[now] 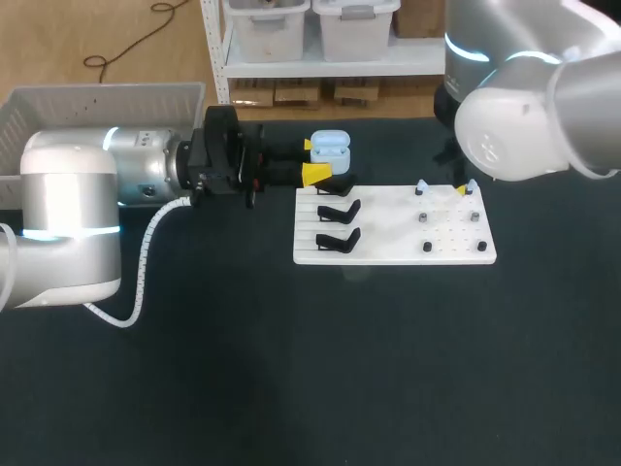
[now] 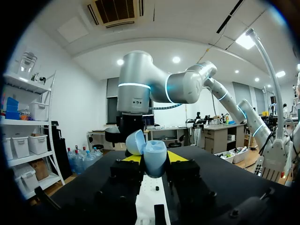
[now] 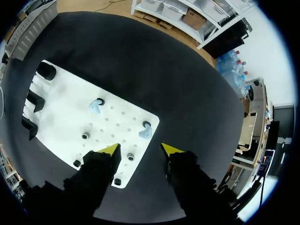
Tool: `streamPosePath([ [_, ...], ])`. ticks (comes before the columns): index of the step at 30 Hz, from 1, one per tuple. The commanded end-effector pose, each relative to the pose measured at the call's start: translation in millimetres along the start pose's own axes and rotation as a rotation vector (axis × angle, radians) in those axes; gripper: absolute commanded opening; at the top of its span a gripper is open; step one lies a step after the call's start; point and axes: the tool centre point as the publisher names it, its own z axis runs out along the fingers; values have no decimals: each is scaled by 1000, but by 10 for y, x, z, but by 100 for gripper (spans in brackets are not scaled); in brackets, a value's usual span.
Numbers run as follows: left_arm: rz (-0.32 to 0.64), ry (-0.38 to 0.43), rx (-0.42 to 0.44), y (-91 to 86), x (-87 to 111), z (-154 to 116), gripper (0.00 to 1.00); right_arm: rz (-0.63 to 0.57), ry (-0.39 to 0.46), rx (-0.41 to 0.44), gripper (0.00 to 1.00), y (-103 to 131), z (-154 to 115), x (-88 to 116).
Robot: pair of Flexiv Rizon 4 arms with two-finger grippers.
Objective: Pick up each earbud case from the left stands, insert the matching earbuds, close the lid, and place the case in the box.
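Your left claw (image 1: pixel 312 160) is clenched on the pale blue earbud case (image 1: pixel 330 147), with 1 yellow tip on each side of its body and the lid standing open. You have the case at the far left corner of the white board (image 1: pixel 388 250), just beyond the 3 black stands (image 1: pixel 339 211) lined along the board's left edge. Whether it rests on a stand cannot be told. 2 pale blue earbuds (image 3: pixel 145 132) sit on pegs along the far edge of the board's right half. Your right claw (image 3: pixel 140 149) is released with nothing between its fingers. It hovers over the board's right edge, with 1 earbud just ahead of its tips. The grey box (image 1: pixel 58 107) sits by the far left corner of the dark worktop (image 1: pixel 291 388).
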Motion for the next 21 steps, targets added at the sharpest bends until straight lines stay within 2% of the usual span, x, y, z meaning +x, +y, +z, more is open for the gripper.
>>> streamPosePath([
  [1, 2, -1, -3, -10, 4, -4, 0, 13, 5, 8, 49, -18, 80, -30],
  [13, 2, -1, -3, -10, 4, -4, 0, 25, 7, 30, 47, -30, 180, -49],
  [17, 2, -1, -3, -10, 4, -4, 0, 25, 1, 45, 41, -34, 195, -63],
  [21, 2, -1, -3, -10, 4, -4, 0, 27, -3, 49, 40, -36, 214, -73],
])
